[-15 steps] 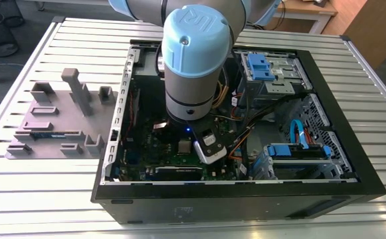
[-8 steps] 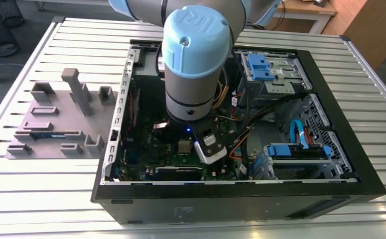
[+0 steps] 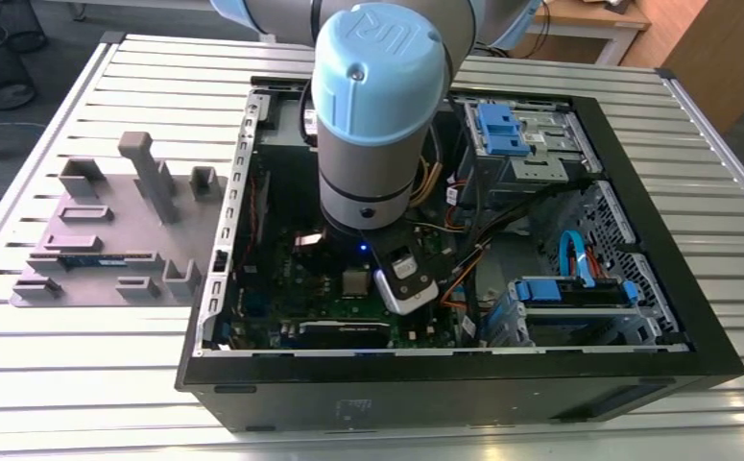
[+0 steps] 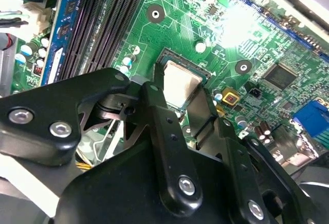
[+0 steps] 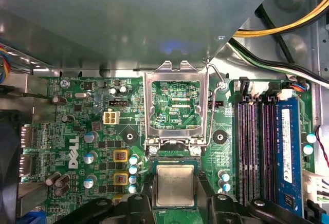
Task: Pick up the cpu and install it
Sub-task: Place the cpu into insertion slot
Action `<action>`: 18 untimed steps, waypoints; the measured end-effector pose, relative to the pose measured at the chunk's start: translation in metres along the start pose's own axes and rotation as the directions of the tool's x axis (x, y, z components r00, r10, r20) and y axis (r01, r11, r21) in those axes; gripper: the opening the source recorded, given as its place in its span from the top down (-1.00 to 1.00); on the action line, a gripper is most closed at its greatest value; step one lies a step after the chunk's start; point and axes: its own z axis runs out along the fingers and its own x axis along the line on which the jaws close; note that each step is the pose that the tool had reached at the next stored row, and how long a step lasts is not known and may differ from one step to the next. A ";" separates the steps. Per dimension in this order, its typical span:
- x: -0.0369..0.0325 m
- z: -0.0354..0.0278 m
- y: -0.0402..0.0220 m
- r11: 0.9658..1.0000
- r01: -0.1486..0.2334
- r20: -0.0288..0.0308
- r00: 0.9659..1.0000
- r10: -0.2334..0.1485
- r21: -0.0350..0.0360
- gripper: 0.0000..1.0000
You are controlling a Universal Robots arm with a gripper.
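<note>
The cpu (image 5: 175, 184), a small square chip with a silvery top, sits at the socket (image 5: 175, 155) of the green motherboard (image 5: 77, 131). My gripper (image 5: 175, 189) reaches down over it, one black finger at each side of the chip, not yet shut on it. In the second wrist view the cpu (image 4: 181, 81) shows between the two black fingers (image 4: 156, 100) of the gripper (image 4: 177, 94), low in the dark socket frame. The socket's metal lid (image 5: 176, 106) stands flipped open just beyond the chip. In the exterior view the arm (image 3: 374, 125) stands inside the open computer case (image 3: 474, 370).
Black memory slots (image 5: 254, 147) and a blue memory stick (image 5: 289, 147) run beside the socket. Yellow and black cables (image 5: 288, 26) cross the case. Blue drive bays (image 3: 513, 130) fill the exterior view's right. A grey parts holder (image 3: 115, 230) lies outside the case on the slatted table.
</note>
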 end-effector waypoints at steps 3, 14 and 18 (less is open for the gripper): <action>0.0000 -0.0004 0.0000 1.000 0.000 0.000 1.000 0.000 0.000 0.09; 0.0000 -0.0005 0.0000 1.000 0.000 0.000 1.000 0.000 -0.002 0.61; 0.0000 -0.0005 0.0000 1.000 0.000 0.000 1.000 0.000 -0.002 0.79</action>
